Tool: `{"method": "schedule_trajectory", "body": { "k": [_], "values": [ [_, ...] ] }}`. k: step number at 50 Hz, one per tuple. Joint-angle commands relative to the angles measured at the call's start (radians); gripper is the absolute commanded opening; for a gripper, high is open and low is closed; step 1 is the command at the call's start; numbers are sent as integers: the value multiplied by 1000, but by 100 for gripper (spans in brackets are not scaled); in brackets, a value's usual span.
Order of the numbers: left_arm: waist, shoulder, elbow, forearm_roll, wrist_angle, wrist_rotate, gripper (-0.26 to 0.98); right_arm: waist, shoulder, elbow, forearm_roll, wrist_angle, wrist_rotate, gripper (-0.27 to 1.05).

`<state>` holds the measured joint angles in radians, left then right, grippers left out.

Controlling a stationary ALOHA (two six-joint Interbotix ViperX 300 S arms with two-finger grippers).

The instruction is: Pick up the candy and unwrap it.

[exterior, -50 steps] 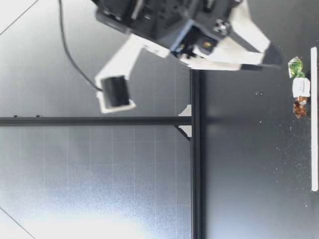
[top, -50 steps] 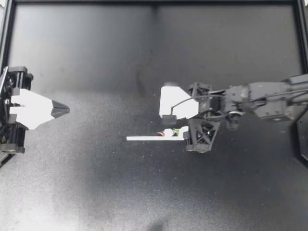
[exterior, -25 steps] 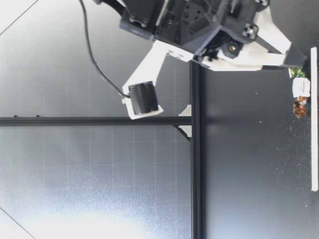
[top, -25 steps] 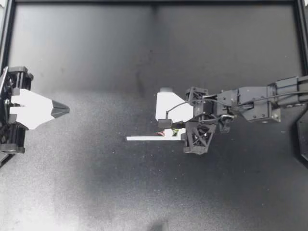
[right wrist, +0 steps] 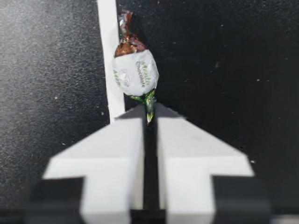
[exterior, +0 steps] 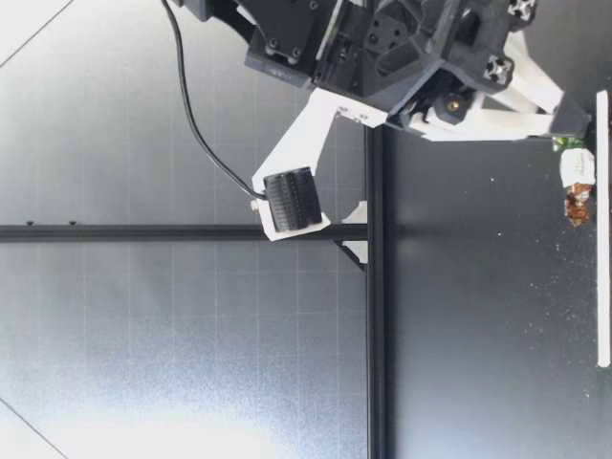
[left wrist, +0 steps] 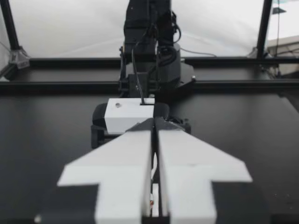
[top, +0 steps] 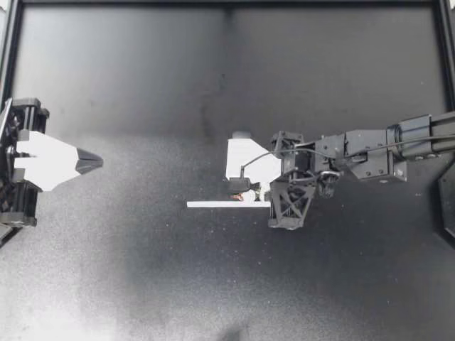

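My right gripper points down at the middle of the table, over the candy. The candy has a white body, a brown twisted end and a green twisted end. It lies against a white strip. In the right wrist view my right gripper is closing its fingers on the green twisted end, with the body just ahead of the tips. The low view shows the candy on the table beneath the gripper's tip. My left gripper is shut and empty at the table's left edge.
The white strip lies flat on the black table, running left from under my right gripper. A black frame rail borders the far side. The left wrist view looks across at my right arm.
My right gripper has come down onto the candy and its fingers are closing on the green end. The left arm has not moved.
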<state>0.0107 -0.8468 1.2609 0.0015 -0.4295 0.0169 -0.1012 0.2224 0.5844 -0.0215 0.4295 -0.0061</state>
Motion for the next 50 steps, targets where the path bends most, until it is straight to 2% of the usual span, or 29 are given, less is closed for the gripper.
{"method": "schedule_trajectory", "body": {
  "k": [1, 5, 12, 22, 31, 41, 50],
  "values": [
    [2, 12, -9, 0, 2, -2, -14, -2, -28, -8, -3, 3, -2, -16],
    [2, 29, -6, 0, 2, -3, -14, 2, -48, -9, -3, 3, -2, -20],
    [2, 98, -21, 0, 0, -3, -14, 3, -118, -9, -2, 5, 3, -20],
    [2, 238, -78, -2, -6, -5, -8, 6, -261, -9, 3, 41, 14, -20],
    [3, 341, -133, -2, -29, -3, 12, 21, -345, -12, 28, 51, 20, -20],
    [3, 462, -184, -2, -94, 58, 54, 38, -390, -34, 84, 52, 17, -20],
    [3, 560, -241, -3, -169, 132, 53, 38, -402, -66, 166, 63, 8, -20]
  ]
}}
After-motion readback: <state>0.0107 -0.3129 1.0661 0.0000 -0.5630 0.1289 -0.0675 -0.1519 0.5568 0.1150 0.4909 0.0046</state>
